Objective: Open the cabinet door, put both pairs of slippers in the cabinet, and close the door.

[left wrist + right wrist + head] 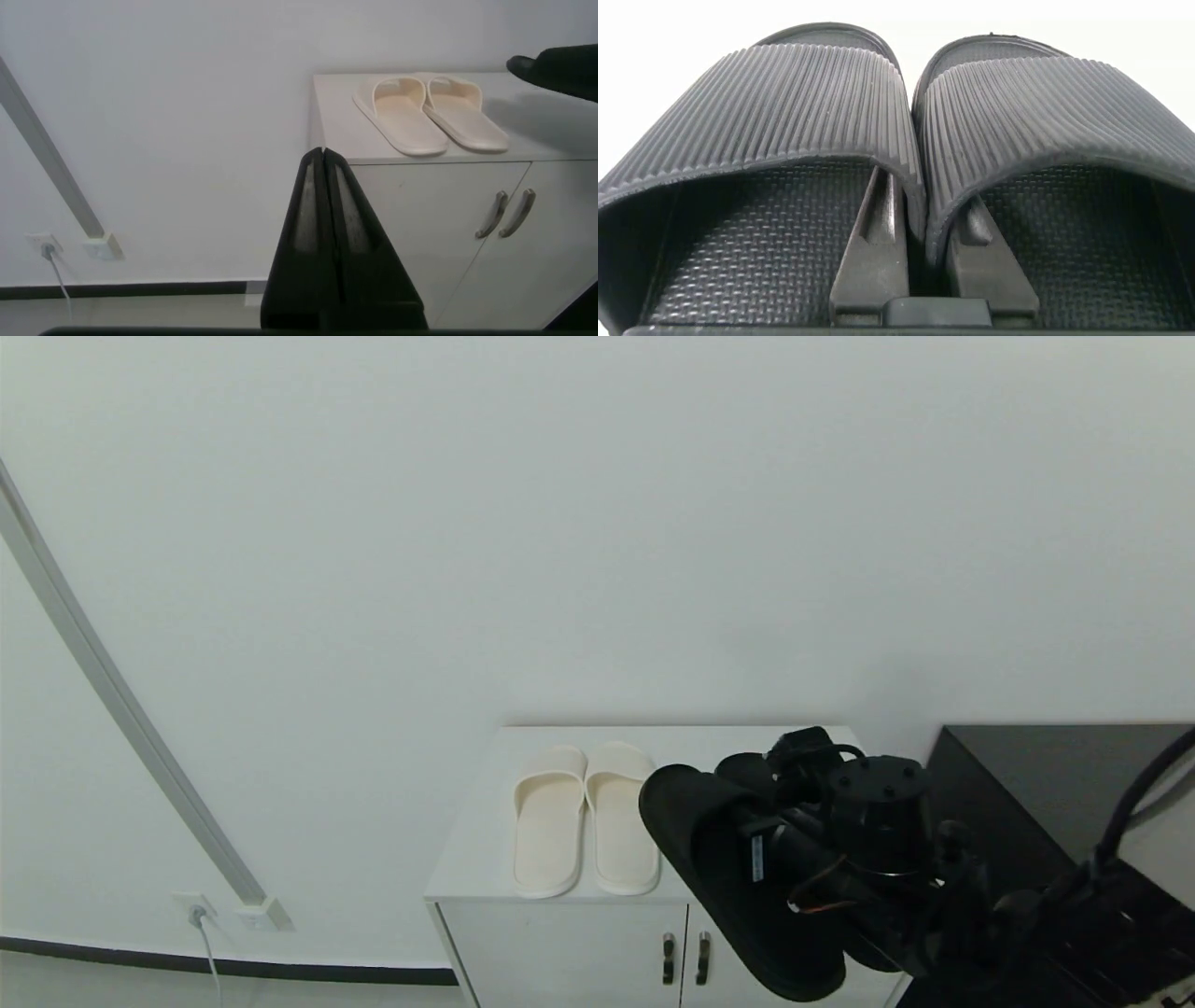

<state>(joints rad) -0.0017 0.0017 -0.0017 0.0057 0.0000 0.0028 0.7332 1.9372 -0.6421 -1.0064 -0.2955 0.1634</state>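
Above the right end of the cabinet (485, 803), the black slippers (728, 877) hang as a pair in your right gripper (915, 238). Its jaws go one into each shoe, under the straps, and pinch the two inner side walls together between them. The pair is tilted, one end up toward the wall and the other drooping past the cabinet's front edge. Whether it touches the top you cannot tell from here.

Judge them light, of moulded foam or rubber, with ribbed straps and a pebbled footbed, soft enough to flex. A hold on thin, springy walls may let one shoe slide or swing. Carry them gently and keep the pinch deep, close under the straps, where the wall looks stiffest.

The cream slippers (583, 821) lie side by side, touching, soles down on the cabinet top with their toes toward the wall. They look like the same kind, smooth, with one wide strap each. The two touching inner walls should serve as the hold again.

Both doors (560, 952) are closed. The two upright bar handles (668, 959) stand just beside each other at the middle seam. They are slim and probably slick, so hook behind one rather than squeeze it.

Your left gripper (323, 168) seems to sit low, to the left of the cabinet front, jaws pressed together on nothing. The cabinet itself is flat white board, hard and smooth.
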